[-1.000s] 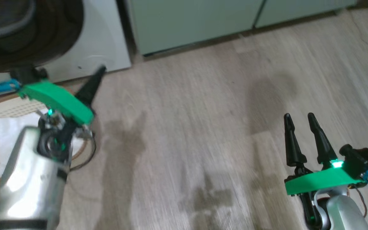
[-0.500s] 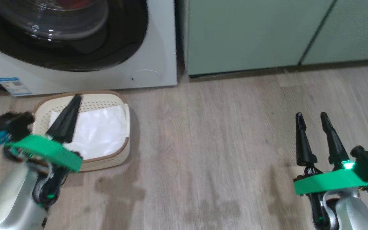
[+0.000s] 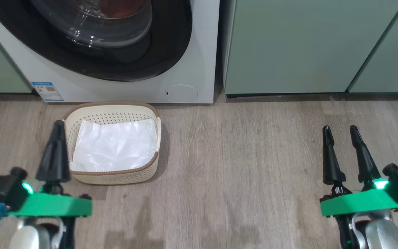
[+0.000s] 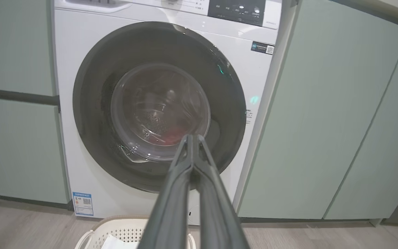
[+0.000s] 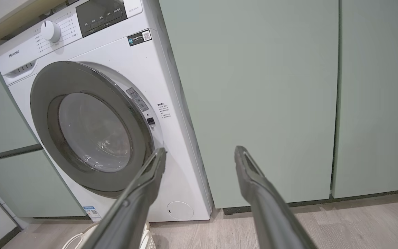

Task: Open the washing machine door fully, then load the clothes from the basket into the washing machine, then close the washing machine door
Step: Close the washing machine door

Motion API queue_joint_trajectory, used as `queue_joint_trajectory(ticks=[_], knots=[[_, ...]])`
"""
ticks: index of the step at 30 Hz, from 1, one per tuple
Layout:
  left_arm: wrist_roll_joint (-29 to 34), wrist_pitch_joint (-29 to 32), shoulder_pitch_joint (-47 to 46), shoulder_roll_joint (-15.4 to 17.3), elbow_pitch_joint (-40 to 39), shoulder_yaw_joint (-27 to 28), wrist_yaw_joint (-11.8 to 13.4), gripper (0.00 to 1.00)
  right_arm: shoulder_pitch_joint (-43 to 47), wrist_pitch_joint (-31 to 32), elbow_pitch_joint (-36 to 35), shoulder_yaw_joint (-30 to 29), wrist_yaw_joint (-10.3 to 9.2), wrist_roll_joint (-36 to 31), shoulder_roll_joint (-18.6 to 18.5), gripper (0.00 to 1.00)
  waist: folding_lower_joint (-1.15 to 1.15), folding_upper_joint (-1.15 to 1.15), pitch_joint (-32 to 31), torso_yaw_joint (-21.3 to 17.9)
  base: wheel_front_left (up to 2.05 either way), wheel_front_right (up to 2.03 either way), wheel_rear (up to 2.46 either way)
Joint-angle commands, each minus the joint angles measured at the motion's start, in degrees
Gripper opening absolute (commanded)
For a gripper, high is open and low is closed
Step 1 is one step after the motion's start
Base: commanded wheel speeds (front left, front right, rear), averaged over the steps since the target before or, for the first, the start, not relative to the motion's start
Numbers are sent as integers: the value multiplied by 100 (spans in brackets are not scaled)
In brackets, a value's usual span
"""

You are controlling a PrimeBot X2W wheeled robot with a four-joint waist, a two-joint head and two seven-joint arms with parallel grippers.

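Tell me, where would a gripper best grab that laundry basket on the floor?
Probably the brown rim of the laundry basket, on its near side, coming down from above: it stands upright with an open top, and that thin edge can be pinched.

The washing machine door (image 3: 116, 58) is cut by the head view's top edge; the clothes (image 4: 174, 133) are the white cloth in the basket below it.

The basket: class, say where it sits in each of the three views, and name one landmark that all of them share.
Head view: the basket left of centre, on the floor before the washing machine.
Left wrist view: basket at the bottom edge, left of centre, cut off.
Right wrist view: basket in the bottom-left corner, mostly cut off.
Shared landmark: the blue label low on the machine's front.
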Motion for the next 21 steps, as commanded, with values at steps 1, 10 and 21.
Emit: queue_joint_trajectory(ticks=[1,10,21], knots=[[100,-28,-141,12,-244,173,-18,0,-48,-54,-208,144,41,-34,-38,100,0,0,-14,10,0,0,0],[257,-29,152,-183,-30,-364,-72,100,-5,-54,-88,202,41,-26,-38,100,0,0,-38,60,0,0,0],[342,-29,144,-186,24,-520,-74,100,-33,-54,-60,202,41,-10,-38,100,0,0,9,59,0,0,0]])
